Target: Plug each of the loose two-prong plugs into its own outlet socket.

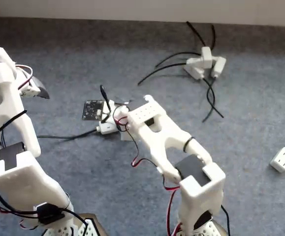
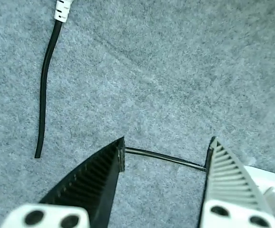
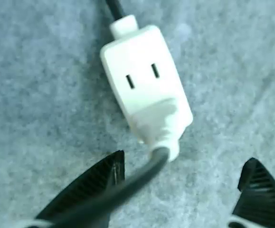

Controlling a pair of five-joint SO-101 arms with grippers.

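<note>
The right gripper [image 1: 116,117] is seen at the centre of the high view, lowered over a white outlet socket [image 1: 107,129] that lies on the grey carpeted surface [image 1: 83,187]. A small dark square board [image 1: 92,109] is seen just left of this gripper.

In the right wrist view the right gripper [image 3: 185,159] is spread wide and nothing is held. The outlet socket [image 3: 142,90] lies just beyond the fingertips, with two slots on its face left free. A white plug [image 3: 165,128] is seated in its near end, and the plug cord [image 3: 132,185] is laid across one black finger [image 3: 94,190].

The left gripper [image 1: 34,90] is seen at the upper left of the high view, well apart from the outlet socket. In the left wrist view the left gripper [image 2: 167,141] is spread apart and empty. A thin cable [image 2: 165,158] on the surface is crossed between its fingertips. A white cord end [image 2: 61,9] with a short cord [image 2: 44,80] lies farther off; whether it is a plug cannot be told.

A socket cluster [image 1: 204,64] with tangled black cords [image 1: 211,98] is seen at upper right, and a lone socket [image 1: 282,159] at the right edge.
</note>
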